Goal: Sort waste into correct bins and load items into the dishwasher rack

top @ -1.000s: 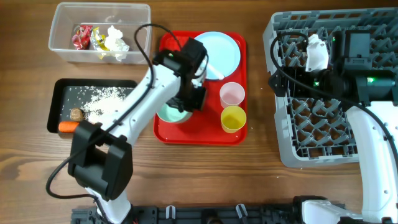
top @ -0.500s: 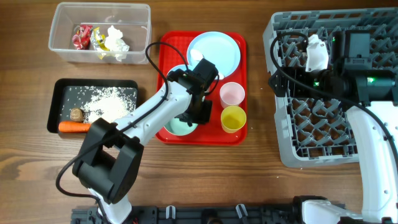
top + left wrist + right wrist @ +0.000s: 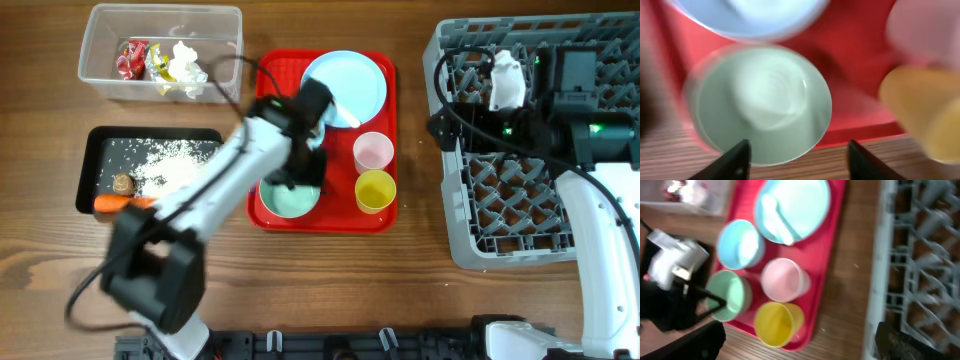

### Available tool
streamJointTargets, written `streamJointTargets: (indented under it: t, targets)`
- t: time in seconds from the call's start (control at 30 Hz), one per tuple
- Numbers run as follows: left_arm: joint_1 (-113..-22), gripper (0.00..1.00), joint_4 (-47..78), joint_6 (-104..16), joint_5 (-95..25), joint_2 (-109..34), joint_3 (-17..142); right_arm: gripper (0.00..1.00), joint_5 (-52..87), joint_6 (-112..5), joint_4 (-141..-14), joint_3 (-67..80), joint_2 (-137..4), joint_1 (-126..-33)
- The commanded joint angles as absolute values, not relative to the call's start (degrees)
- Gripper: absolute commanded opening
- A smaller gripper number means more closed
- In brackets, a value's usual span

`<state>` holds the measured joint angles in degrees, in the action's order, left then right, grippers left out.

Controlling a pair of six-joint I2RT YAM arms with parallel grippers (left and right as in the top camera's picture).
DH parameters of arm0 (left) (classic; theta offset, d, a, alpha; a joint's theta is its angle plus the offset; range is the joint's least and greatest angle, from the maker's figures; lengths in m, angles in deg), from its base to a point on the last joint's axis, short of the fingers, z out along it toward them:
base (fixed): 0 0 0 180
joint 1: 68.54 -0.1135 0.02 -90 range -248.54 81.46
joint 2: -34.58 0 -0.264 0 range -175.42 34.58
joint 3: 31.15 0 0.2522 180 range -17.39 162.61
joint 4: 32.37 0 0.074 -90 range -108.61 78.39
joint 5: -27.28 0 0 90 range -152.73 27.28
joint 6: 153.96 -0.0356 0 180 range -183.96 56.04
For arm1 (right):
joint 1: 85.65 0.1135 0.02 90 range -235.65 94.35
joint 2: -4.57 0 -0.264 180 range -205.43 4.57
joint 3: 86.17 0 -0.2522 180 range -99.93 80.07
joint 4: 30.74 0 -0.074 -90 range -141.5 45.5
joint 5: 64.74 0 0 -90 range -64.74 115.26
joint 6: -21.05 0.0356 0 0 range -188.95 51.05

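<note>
Left pincer (image 3: 799, 151), jaws spread wide and empty, is hovering over the green bowl (image 3: 760, 102) on the red tray (image 3: 852, 97); the bowl is lying just beyond its fingertips.

Bright, even light from above, faint soft shadows on the table (image 3: 330, 270), overhead view sharp except the left arm (image 3: 190, 210), smeared by motion blur, left wrist view heavily blurred, bowl (image 3: 765, 100) and yellow cup (image 3: 920, 115) soft-edged, right wrist view also smeared, rack (image 3: 920, 245) streaky.
</note>
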<state>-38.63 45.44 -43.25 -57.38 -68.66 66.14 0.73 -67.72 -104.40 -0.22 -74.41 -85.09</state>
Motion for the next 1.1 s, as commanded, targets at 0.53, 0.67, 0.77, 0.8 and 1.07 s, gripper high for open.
streamJointTargets:
  t: [0.53,0.67,0.77,0.8,1.07]
  targets:
    - [-74.08,1.0,48.52,-45.74,-58.34,-49.67,67.49,0.98,16.29,-51.76,-87.66,-0.5,-91.76,-50.75]
    - [-74.63,1.0,47.98,-45.76,-58.36,-50.2,65.37,0.89,16.31,-50.73,-88.47,-0.5,-97.86,-49.73]
    - [-74.63,1.0,47.39,-45.76,-58.36,-50.3,63.95,0.82,16.31,-50.75,-88.86,-0.48,-101.68,-49.7]
    - [-74.61,1.0,47.19,-45.76,-58.36,-50.46,63.71,0.81,16.31,-50.86,-88.75,-0.48,-102.84,-49.7]
    - [-74.63,1.0,45.86,-45.74,-58.36,-50.61,63.16,0.71,13.17,-53.95,-87.55,-0.48,-109.79,-49.6]
